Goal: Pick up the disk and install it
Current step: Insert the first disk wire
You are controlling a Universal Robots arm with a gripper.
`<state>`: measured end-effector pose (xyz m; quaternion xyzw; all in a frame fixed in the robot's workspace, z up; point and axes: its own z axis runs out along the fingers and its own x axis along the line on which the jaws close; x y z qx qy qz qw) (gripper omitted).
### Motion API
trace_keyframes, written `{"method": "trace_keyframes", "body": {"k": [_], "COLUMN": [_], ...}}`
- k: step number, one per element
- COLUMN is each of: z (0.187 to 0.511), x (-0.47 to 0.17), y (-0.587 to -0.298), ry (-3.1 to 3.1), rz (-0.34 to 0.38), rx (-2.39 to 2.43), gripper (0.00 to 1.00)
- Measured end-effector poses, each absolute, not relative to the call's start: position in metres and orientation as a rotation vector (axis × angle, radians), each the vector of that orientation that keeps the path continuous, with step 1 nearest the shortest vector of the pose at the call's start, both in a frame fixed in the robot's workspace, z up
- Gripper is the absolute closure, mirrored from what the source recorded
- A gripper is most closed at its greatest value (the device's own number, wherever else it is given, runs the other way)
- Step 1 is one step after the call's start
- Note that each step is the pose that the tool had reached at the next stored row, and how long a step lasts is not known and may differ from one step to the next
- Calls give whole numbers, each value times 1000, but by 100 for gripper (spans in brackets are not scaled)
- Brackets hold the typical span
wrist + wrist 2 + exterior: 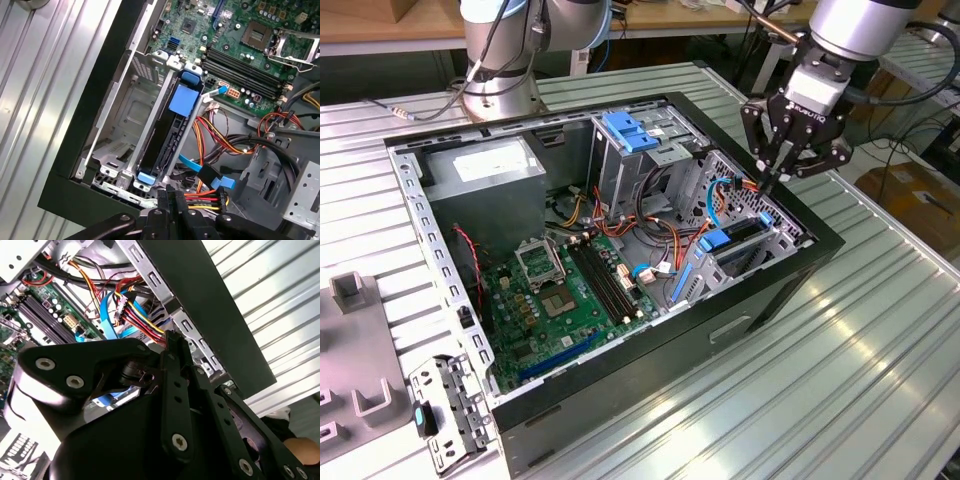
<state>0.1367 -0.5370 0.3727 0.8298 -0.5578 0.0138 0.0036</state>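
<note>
The disk [167,131] sits on edge in the metal drive cage [125,110], beside the green motherboard [240,30].

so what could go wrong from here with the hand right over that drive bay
1. The hand hangs beside a bundle of power wires and a blue cable; it could snag or tug them as it moves.
2. The disk stands on edge in a narrow metal cage by the case wall; a tilted push could jam its blue rails or scrape the cage.
</note>
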Motion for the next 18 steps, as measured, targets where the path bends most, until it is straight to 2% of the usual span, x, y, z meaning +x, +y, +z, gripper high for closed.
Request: {"method": "trace_keyframes", "body": {"k": [18], "z": [369], "x": [126], "y": [-537], "ry": [-2082], "rz": [45], "rx": [2340], "gripper": [84]}}
